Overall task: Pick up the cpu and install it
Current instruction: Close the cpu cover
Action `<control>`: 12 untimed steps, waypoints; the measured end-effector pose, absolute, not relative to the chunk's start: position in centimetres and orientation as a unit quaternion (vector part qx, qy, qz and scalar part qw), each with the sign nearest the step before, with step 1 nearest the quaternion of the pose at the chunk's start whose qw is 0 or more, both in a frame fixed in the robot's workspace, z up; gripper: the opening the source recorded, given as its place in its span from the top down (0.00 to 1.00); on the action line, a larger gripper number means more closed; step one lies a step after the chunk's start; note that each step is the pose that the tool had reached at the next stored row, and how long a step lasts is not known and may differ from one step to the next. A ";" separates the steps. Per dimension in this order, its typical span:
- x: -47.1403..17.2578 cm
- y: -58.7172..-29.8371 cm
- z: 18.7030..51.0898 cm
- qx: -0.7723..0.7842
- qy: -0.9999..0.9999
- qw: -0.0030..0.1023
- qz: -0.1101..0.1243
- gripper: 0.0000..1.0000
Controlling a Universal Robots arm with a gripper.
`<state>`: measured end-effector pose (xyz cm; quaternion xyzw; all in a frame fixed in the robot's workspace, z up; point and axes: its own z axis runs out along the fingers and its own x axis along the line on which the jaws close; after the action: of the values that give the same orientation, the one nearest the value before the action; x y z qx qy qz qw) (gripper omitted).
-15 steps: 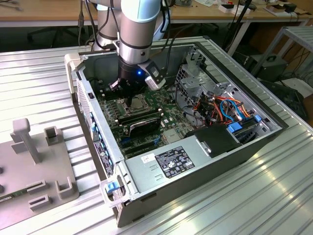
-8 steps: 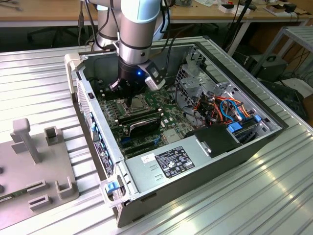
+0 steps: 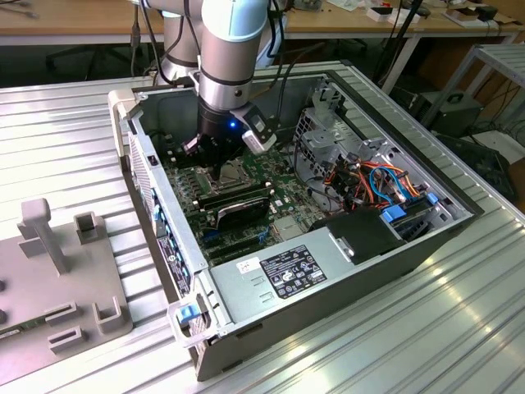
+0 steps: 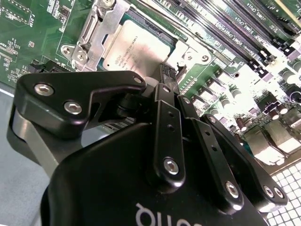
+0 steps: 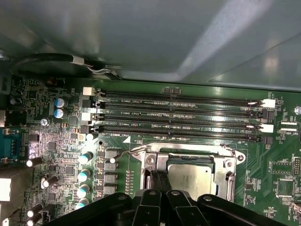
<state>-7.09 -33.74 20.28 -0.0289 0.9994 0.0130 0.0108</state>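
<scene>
- The claw [image 4: 168, 77] is hanging low inside the open computer case [image 3: 271, 336], which is sitting on the bench [image 3: 410, 328].
- Its two fingers are pressing close together, and they are holding nothing.
- The cpu [image 4: 136, 49] is lying flat in the socket [image 4: 89, 40] on the green board [image 5: 56, 141], right under the claw and a little to one side of its tips.
- The tips are pointing down at the edge of the cpu; I cannot tell if they are touching it.
- The cpu is rectangular, so one side is longer.
- The long memory slots [image 5: 178, 113] are lying past the cpu, farther from the claw.
</scene>
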 end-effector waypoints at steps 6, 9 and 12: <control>-7.1 -33.7 21.1 -0.029 0.999 0.011 0.013 0.89; -7.1 -33.7 21.8 -0.029 0.999 0.011 0.013 0.89; -7.1 -33.7 22.3 -0.029 0.999 0.011 0.013 0.89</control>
<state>-7.09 -33.74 22.34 -0.0289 0.9994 0.0131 0.0109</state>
